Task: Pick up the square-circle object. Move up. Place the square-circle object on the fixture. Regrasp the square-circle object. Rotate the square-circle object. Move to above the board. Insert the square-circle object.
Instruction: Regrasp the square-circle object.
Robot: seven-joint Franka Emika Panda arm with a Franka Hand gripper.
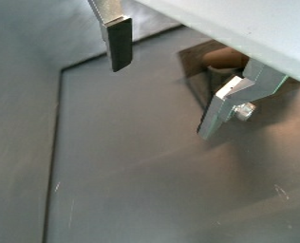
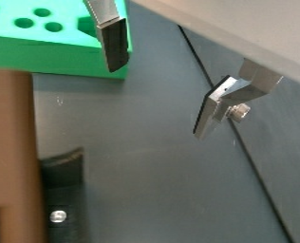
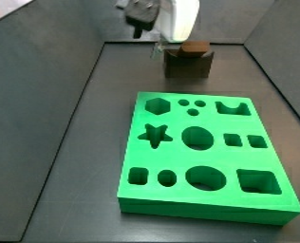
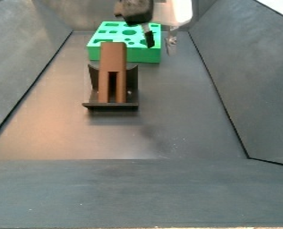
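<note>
Gripper [image 2: 159, 81] is up over the dark desk [image 3: 77, 180], fingers [image 1: 119, 45] apart, nothing between them. Square-circle object [image 4: 110, 72] stands upright on the fixture [image 4: 112, 100]; in a wrist view its brown end [image 1: 220, 60] shows behind one finger. Board [image 3: 206, 154] lies flat, apart from the fixture.

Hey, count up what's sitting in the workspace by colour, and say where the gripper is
Green: 1, the board
Brown wood: 1, the square-circle object, upright on the fixture
Dark grey-brown: 1, the fixture
Total: 3
The gripper hangs open and empty above the floor beside the board's edge.
</note>
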